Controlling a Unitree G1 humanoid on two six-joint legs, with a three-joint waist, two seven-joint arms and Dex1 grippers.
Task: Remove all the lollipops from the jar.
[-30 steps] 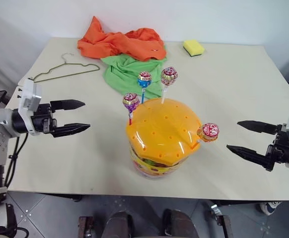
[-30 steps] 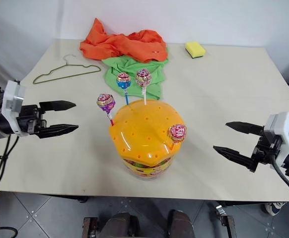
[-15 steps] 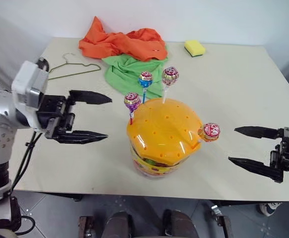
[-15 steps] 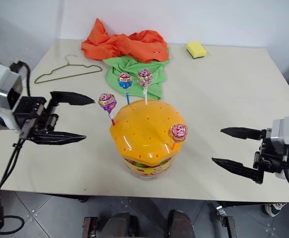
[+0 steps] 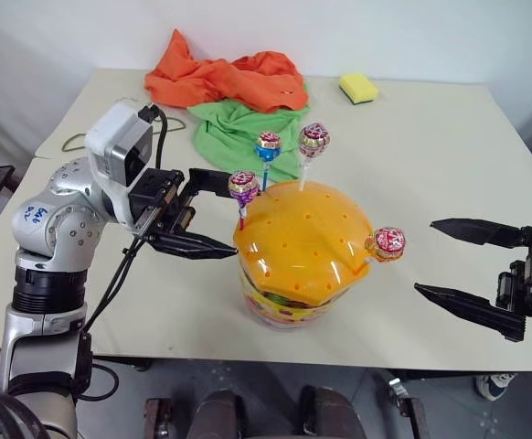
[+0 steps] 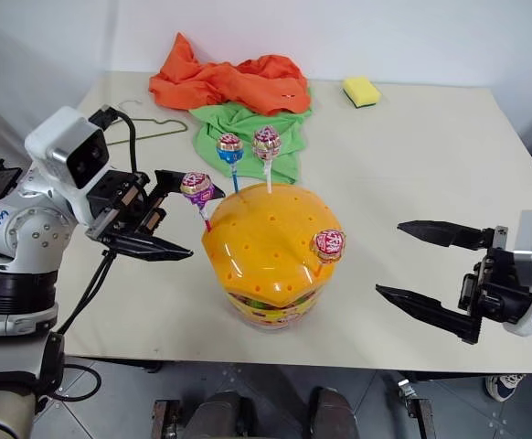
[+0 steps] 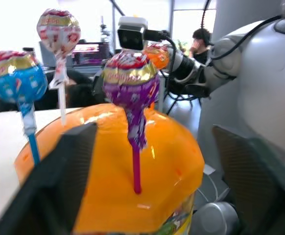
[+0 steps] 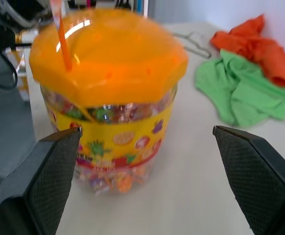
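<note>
The jar [image 5: 286, 297] is a clear tub with a colourful label and an orange domed lid [image 5: 303, 242], standing near the table's front edge. Four lollipops stick out of the lid: a purple one [image 5: 243, 186] at its left, a blue one [image 5: 267, 144] and a white-stick one [image 5: 312, 139] at the back, and one on an orange stick [image 5: 387, 242] at the right. My left gripper [image 5: 231, 215] is open and level, its fingers on either side of the purple lollipop [image 7: 130, 81] without touching it. My right gripper [image 5: 425, 255] is open, right of the jar [image 8: 108, 98] and apart from it.
An orange cloth [image 5: 225, 78] and a green cloth [image 5: 229, 128] lie at the back of the table, with a yellow sponge [image 5: 356, 87] at the back right. A wire hanger [image 5: 170, 123] lies partly behind my left arm. The table's front edge [image 5: 248, 352] is close to the jar.
My left gripper swung right to the jar and now straddles the purple lollipop, its jaws a little narrower. My right gripper shifted slightly and stays open.
</note>
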